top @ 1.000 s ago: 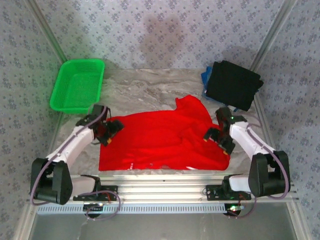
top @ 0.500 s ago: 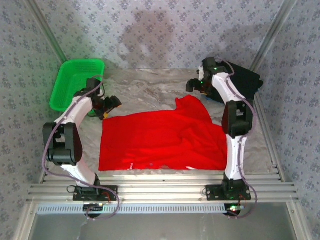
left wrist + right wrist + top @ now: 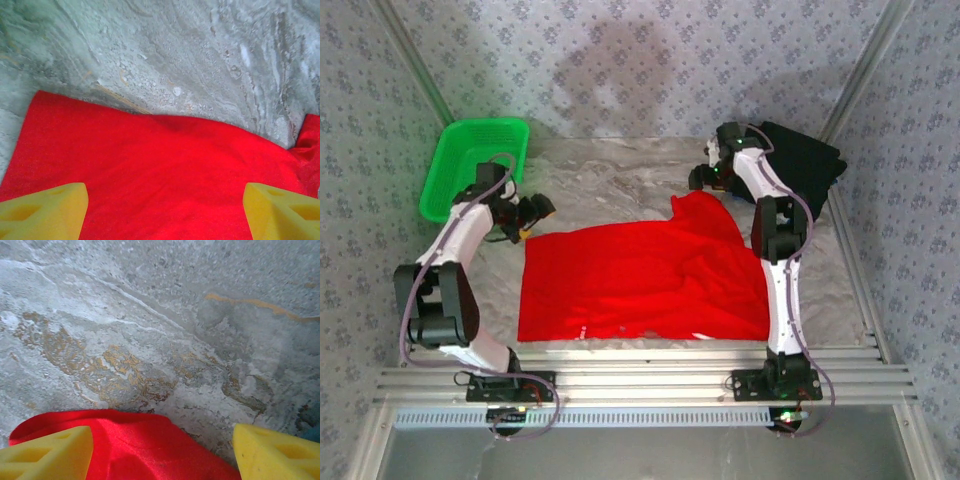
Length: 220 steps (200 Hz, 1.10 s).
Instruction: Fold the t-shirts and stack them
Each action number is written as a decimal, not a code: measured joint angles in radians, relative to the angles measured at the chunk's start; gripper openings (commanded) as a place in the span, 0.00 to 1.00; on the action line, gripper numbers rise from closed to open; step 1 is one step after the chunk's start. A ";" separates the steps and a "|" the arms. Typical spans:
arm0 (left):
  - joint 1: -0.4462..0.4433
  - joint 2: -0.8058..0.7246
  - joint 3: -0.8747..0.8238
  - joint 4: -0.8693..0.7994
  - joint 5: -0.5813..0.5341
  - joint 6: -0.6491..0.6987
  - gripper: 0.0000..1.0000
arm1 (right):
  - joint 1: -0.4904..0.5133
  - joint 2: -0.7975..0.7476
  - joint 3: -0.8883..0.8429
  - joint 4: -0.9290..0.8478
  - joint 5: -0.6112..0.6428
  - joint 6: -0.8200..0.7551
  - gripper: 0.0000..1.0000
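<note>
Top view. Shows a red t-shirt point(image 3: 640, 285) laid out on the table point(image 3: 620, 175), flat on its left half, rumpled and doubled toward the far right. Puts the left gripper point(image 3: 534, 213) at the shirt's far left corner, with the cloth running off to its right and back toward the arm bases, and a green basket point(image 3: 475, 165) close on its left. Puts the right gripper point(image 3: 705, 177) at the far right peak of the cloth, with a folded black t-shirt point(image 3: 798, 165) near on its right.

Left wrist view. Shows the left fingers point(image 3: 42, 210) spread wide, nothing pinched. Places the red cloth below and between them, its far hem a little ahead of the tips, bare table beyond that.

Right wrist view. Shows the right fingers point(image 3: 45, 450) likewise set wide apart, gripping nothing. Places a rounded red edge under the left-hand finger and reaching partway across the gap, bare table ahead and under the right-hand finger.

Step in hand, by the look of it: bringing the right gripper to the bunched far right peak to straighten it, the left backing away from the cloth, no fold made yet. Calls next for lowering onto the cloth, closing the right jaws on the peak, then drawing it out straight. Calls for extra care on the right, given the bunched layers there.
</note>
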 measured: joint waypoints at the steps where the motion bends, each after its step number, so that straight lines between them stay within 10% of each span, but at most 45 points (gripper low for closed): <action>1: 0.000 -0.002 -0.001 0.000 0.000 0.000 0.81 | 0.001 0.002 0.000 0.000 0.000 0.000 0.75; 40: 0.041 -0.074 -0.047 0.000 0.000 0.011 0.82 | 0.009 0.030 0.005 0.001 -0.013 0.004 0.61; 103: 0.145 -0.152 -0.119 -0.004 0.018 0.023 0.82 | 0.009 0.043 0.014 0.004 -0.036 0.022 0.08; 220: 0.167 -0.178 -0.211 0.002 0.042 0.034 0.81 | 0.090 -0.298 -0.433 0.201 0.086 -0.004 0.09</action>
